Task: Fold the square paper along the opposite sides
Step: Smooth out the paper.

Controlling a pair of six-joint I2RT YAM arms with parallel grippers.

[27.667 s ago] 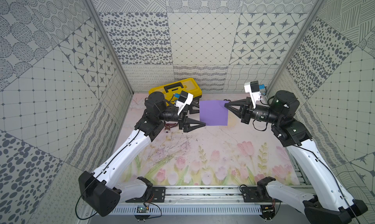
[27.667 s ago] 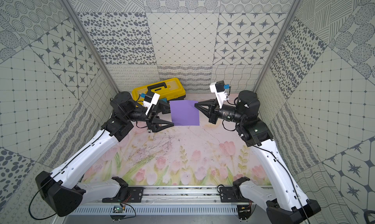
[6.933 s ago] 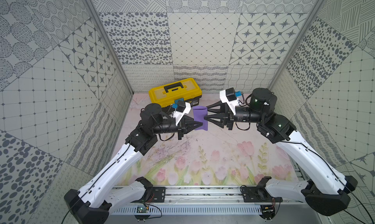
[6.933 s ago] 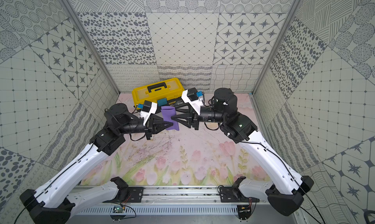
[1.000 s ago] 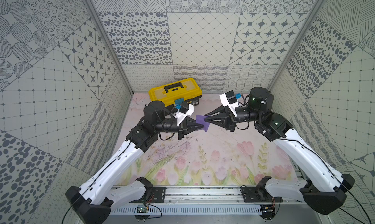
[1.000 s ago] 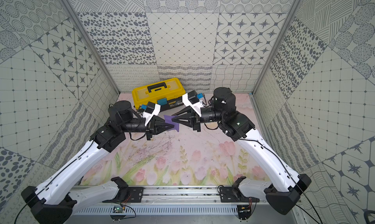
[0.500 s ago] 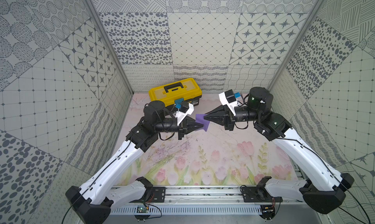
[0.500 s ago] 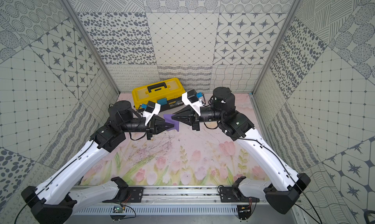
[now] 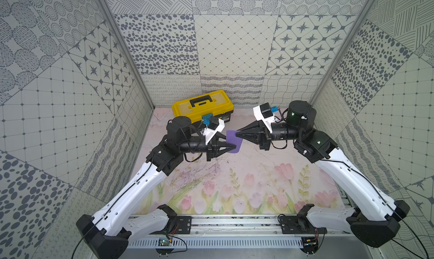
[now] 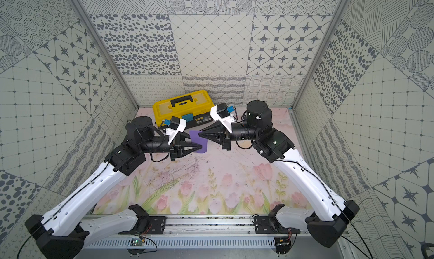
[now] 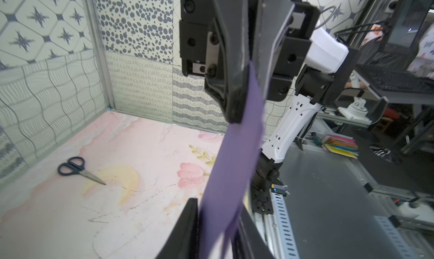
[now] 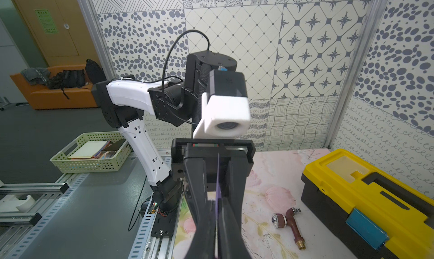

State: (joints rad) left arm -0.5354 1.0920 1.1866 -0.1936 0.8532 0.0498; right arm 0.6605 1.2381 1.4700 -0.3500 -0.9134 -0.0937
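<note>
Caught mid-air: the square paper [image 9: 231,138] hangs on edge above the floral mat [image 9: 234,187], just in front of the yellow toolbox [image 9: 203,104] and between your two arms. It touches neither the mat nor the box. The right gripper [image 9: 236,134] is clamped tight on one end of the sheet. The left gripper [image 9: 233,147] has its jaws slightly parted around the other end and grips nothing.

That leaves the paper on a single pinch, and this is where it may go wrong. A thin sheet held at one end can sag or twist, so any layers you have brought together may spring apart before a crease sets. The pictures do not show whether it is doubled yet.

If you close the left jaws off line, expect a skewed fold or a crumpled edge. The two sets of fingertips are very near each other, so a hasty move could knock them together. If the right grip slips, the paper drops to the mat.
</note>
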